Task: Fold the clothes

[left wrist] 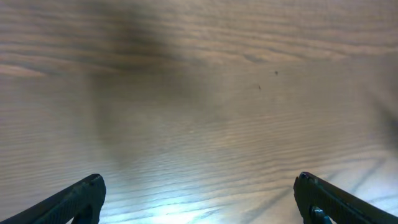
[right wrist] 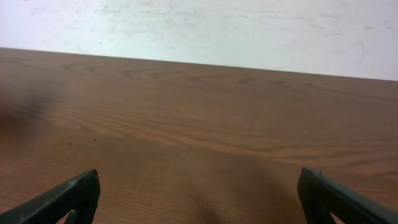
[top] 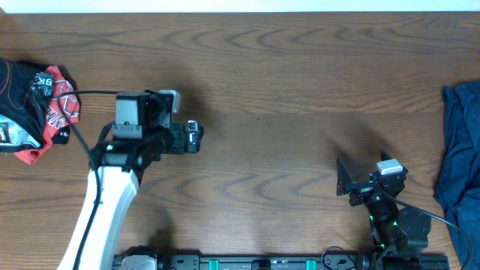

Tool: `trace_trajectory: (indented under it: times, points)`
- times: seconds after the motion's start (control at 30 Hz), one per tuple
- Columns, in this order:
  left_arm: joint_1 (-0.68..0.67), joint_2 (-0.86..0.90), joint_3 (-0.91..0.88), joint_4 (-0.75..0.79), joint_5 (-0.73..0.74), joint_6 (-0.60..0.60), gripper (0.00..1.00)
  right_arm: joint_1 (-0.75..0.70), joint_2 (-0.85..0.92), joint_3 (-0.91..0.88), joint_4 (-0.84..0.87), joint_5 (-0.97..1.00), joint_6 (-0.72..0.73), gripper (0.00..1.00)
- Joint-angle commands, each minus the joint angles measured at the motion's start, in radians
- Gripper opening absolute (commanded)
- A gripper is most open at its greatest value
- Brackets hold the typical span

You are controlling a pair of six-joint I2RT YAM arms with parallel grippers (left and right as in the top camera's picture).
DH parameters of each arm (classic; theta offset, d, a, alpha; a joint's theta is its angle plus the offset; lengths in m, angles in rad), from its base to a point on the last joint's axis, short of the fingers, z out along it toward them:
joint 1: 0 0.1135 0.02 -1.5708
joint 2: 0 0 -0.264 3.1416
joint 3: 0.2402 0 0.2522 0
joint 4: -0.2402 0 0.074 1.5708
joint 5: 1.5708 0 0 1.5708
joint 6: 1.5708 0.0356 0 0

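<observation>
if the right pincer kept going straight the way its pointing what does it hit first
Nothing close, it seems: ahead of the open right pincer lies only table, then the white wall past its far edge. The blue clothes sit off to its side. Its tilt is unclear.

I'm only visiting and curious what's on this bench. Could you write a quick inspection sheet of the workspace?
Surface: brown wood-grain table.
Job's things: dark blue clothes, crumpled at the right edge, partly out of frame, not folded.
Clutter: red, black and white printed cloth, bunched at the left edge.
Grippers: left gripper and right gripper both open, holding nothing, over bare wood.
Cables: black cable by the left arm; another by the right arm.
Surroundings: white wall beyond the table.
</observation>
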Motion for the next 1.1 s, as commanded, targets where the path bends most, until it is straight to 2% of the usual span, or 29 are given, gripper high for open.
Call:
trace_trajectory:
  times: [0.0,0.27,0.3,0.4,0.47,0.67,0.83,0.97,1.07]
  points:
    - [0.003,-0.095,0.020,-0.013,-0.069,0.019,0.98,0.008,-0.003,-0.003,-0.002,0.002,-0.012,0.99]
    - [0.003,-0.220,0.020,-0.013,-0.068,0.003,0.98,0.008,-0.003,-0.003,0.017,0.014,-0.010,0.99]
    - [0.003,-0.221,0.020,-0.014,-0.069,0.000,0.98,0.008,-0.003,-0.003,0.026,0.012,0.017,0.99]
    - [0.003,-0.219,0.020,-0.024,-0.069,-0.003,0.98,0.008,-0.003,0.003,0.021,-0.002,0.245,0.99]
    - [0.003,-0.214,0.020,-0.022,-0.068,-0.003,0.98,0.008,-0.003,0.005,0.028,-0.020,0.336,0.99]
    - [0.003,-0.209,0.020,-0.015,-0.068,-0.004,0.98,0.008,0.051,0.105,0.022,-0.139,0.238,0.99]
    - [0.003,-0.209,0.020,-0.015,-0.061,-0.008,0.98,0.008,0.279,0.327,-0.080,-0.140,0.198,0.99]
    - [0.003,-0.209,0.020,-0.015,-0.058,-0.012,0.98,0.008,0.574,0.581,-0.285,-0.140,0.190,0.99]
    - [0.003,-0.209,0.020,-0.016,-0.058,-0.012,0.98,0.008,0.834,0.830,-0.534,-0.129,0.187,0.99]
